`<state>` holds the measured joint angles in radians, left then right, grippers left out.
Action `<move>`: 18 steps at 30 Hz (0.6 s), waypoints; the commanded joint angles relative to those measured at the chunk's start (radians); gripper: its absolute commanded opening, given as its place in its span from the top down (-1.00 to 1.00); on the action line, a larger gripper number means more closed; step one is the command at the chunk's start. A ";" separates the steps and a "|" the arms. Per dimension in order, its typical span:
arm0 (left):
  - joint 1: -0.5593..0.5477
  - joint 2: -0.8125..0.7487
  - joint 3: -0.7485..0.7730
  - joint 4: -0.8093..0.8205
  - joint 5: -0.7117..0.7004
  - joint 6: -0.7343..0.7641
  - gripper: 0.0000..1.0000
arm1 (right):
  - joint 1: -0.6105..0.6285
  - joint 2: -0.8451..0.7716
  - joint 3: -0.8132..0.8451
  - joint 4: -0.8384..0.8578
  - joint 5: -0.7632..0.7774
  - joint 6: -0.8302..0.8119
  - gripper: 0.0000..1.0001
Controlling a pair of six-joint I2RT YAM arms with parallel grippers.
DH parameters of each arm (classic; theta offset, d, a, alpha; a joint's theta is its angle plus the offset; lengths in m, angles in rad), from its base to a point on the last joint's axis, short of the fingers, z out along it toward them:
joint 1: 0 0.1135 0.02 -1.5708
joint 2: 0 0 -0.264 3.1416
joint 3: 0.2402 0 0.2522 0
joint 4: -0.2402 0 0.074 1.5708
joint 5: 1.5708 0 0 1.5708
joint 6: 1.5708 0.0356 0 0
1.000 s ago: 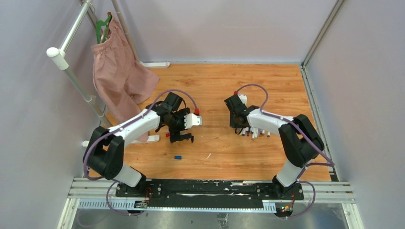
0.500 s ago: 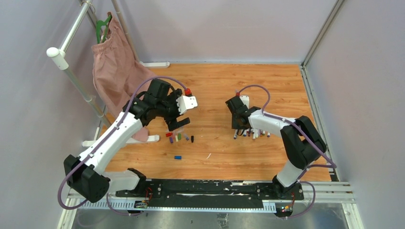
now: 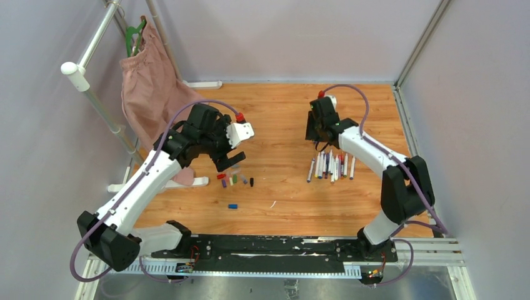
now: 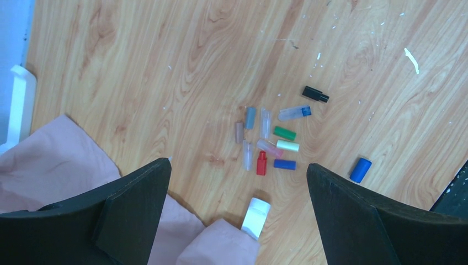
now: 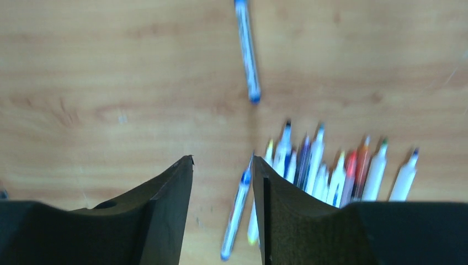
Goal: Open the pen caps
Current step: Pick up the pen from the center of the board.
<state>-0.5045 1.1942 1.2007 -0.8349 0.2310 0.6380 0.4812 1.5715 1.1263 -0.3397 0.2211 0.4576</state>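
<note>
The pink cloth slips partly behind the left gripper, whose fingers spread wide and empty above the pen caps, a loose cluster lying on the wooden table; one blue cap lies apart. A second ago this arm hid the cluster. At right, the right gripper, fingers narrowly parted and holding nothing, has drawn back, uncovering the row of pens, blurred, their lower ends cut off.
</note>
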 commanded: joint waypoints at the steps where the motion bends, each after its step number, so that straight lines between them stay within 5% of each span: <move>1: -0.005 -0.034 0.023 -0.017 -0.009 -0.030 -1.00 | -0.076 0.125 0.161 -0.028 -0.024 -0.109 -0.01; 10: -0.005 -0.048 0.008 -0.016 -0.001 -0.038 -1.00 | -0.159 0.461 0.460 -0.111 -0.119 -0.218 -0.09; 18: -0.005 -0.059 -0.016 -0.017 -0.009 -0.037 -1.00 | -0.162 0.548 0.507 -0.133 -0.136 -0.254 0.26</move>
<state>-0.5056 1.1564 1.1976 -0.8421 0.2287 0.6132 0.3309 2.1075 1.6020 -0.4194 0.1040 0.2459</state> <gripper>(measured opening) 0.999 0.419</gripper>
